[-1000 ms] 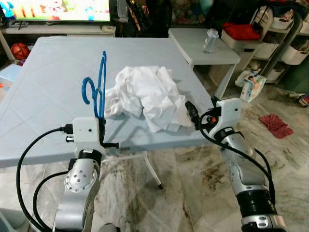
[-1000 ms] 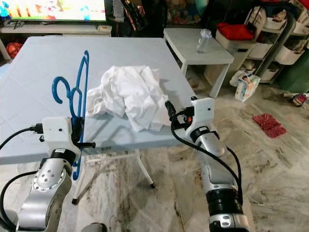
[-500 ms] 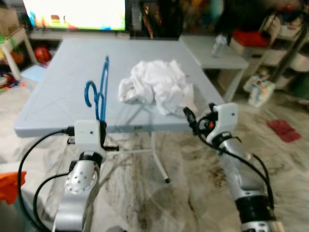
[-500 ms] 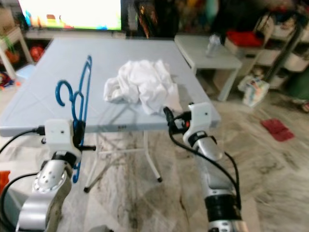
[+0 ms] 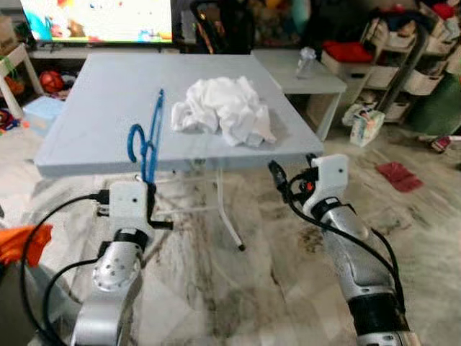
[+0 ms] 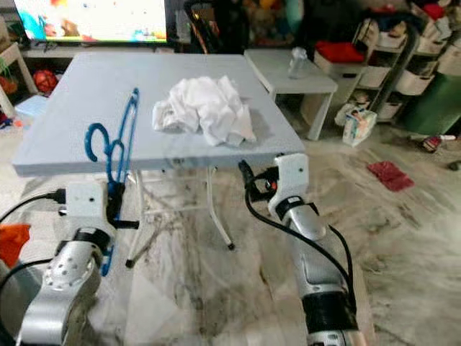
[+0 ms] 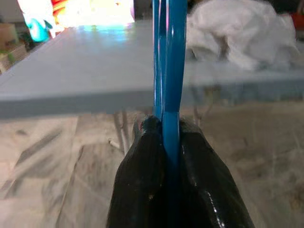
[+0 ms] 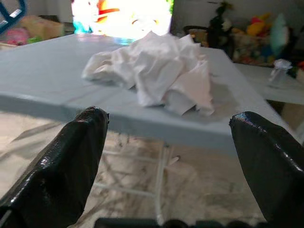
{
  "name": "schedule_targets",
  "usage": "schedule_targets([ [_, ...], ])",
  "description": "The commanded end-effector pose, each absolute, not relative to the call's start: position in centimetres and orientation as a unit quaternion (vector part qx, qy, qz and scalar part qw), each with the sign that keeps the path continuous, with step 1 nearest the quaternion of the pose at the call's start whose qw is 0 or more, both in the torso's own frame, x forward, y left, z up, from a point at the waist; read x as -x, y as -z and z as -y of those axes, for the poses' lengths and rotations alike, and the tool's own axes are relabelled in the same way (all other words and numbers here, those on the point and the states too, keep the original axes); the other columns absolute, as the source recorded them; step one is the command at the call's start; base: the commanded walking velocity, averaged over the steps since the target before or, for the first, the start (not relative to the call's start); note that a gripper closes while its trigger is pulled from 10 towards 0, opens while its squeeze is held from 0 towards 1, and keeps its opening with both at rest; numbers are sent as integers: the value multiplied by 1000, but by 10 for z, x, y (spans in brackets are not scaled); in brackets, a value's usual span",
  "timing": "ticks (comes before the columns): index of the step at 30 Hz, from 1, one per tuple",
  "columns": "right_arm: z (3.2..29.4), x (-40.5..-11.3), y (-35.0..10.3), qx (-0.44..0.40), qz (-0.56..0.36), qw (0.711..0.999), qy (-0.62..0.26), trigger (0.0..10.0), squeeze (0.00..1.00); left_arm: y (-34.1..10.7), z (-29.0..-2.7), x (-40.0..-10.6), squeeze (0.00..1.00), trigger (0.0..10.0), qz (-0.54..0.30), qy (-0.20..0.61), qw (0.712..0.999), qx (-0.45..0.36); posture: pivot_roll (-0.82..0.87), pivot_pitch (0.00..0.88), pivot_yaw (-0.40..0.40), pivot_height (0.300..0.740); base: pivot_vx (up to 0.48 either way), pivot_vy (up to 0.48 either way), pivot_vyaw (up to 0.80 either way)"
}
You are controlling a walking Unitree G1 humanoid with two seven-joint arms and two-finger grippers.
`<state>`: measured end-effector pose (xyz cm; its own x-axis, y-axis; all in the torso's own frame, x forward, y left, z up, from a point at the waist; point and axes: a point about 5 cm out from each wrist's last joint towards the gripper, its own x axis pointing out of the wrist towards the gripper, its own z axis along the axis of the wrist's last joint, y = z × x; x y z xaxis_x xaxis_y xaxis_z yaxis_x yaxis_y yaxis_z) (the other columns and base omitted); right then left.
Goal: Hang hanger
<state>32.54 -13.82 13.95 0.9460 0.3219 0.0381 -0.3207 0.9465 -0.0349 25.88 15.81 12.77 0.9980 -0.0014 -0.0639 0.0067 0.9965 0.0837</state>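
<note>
Beyond both arms stands a pale blue counter (image 5: 94, 101) on a marbled floor (image 5: 238, 288), with crumpled white cloth (image 5: 225, 109) on it. Left tool (image 7: 168, 142) pinches the upright blue hanger (image 5: 148, 140) before the counter's near edge. Right tool (image 8: 166, 156) gapes wide, holding nothing. A bright screen (image 5: 101, 18) glows behind.

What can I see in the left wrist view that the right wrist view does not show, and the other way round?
Left wrist view: the left gripper shut on the blue hanger, which stands up between its fingers.

Right wrist view: the right gripper with fingers wide apart, holding nothing, and a clear bottle on a side table.

Both: the grey table and the crumpled white cloth on it.
</note>
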Motion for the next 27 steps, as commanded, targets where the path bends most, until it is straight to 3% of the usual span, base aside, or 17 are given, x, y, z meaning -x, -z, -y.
schedule_targets([
  [1, 144, -326, -138, 49, 19, 984, -169, 10000, 0, -118, -150, -256, 0, 10000, -61, 37, 996, -45, 119, 0, -81, 740, 0, 0, 0],
  [5, 143, -327, -136, 53, 14, 980, -192, 10000, 0, -109, -143, -251, 0, 10000, -90, 103, 988, -67, 121, 0, -83, 740, 0, 0, 0],
  [8, 149, -330, -136, 94, 5, 966, -242, 10000, 0, -103, -140, -247, 0, 10000, -122, 219, 964, -95, 127, 0, -92, 740, 0, 0, 0],
  [12, 159, -332, -136, 167, -10, 940, -297, 10000, 0, -100, -151, -249, 0, 10000, -149, 251, 950, -108, 125, 0, -93, 740, 0, 0, 0],
  [15, 168, -329, -135, 226, -28, 904, -362, 10000, 0, -99, -154, -247, 0, 10000, -163, 285, 937, -120, 120, 0, -90, 740, 0, 0, 0],
  [20, 185, -323, -139, 334, -51, 815, -470, 10000, 0, -90, -146, -228, 0, 10000, -195, 415, 878, -134, 109, 0, -91, 740, 0, 0, 0],
  [21, 185, -323, -139, 334, -51, 815, -470, 10000, 0, -90, -146, -228, 0, 10000, -195, 415, 878, -134, 109, 0, -91, 740, 0, 0, 0],
  [23, 185, -322, -142, 371, -61, 777, -505, 10000, 0, -87, -142, -226, 0, 10000, -199, 452, 857, -145, 101, 0, -92, 740, 0, 0, 0],
  [27, 185, -324, -143, 410, -62, 744, -524, 10000, 0, -87, -138, -227, 0, 10000, -196, 478, 843, -149, 94, 0, -91, 740, 0, 0, 0],
])
